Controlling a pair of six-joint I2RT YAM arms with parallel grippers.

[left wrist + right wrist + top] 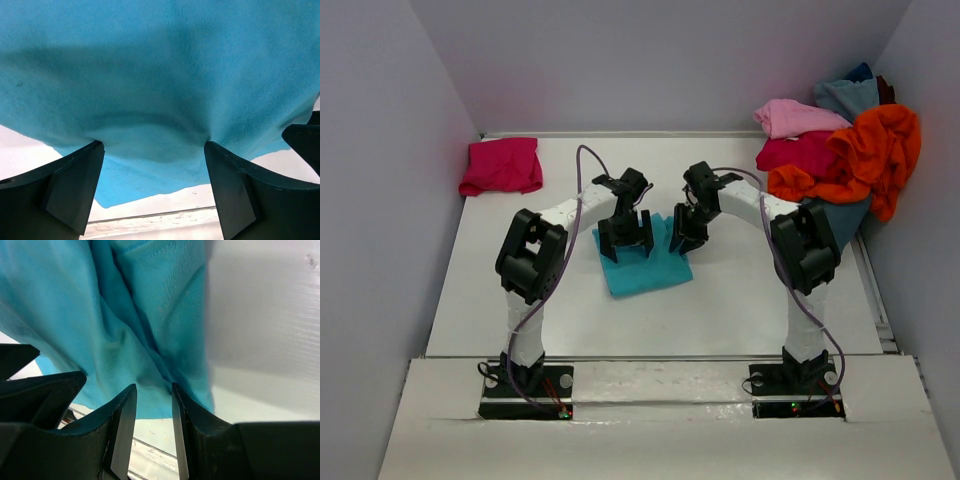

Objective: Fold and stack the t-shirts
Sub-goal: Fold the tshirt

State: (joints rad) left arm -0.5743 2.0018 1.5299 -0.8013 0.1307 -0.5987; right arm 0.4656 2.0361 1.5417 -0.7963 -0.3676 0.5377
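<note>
Turquoise knit t-shirt point(645, 270), folded squarish, softly creased.

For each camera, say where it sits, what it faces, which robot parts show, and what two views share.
Top: above, behind, looking down at the table; left arm, right arm show.
Left wrist: behind the left hand, facing the shirt; fingers show.
Right wrist: behind the right hand, facing the shirt; fingers show.
Shared: the shirt.
</note>
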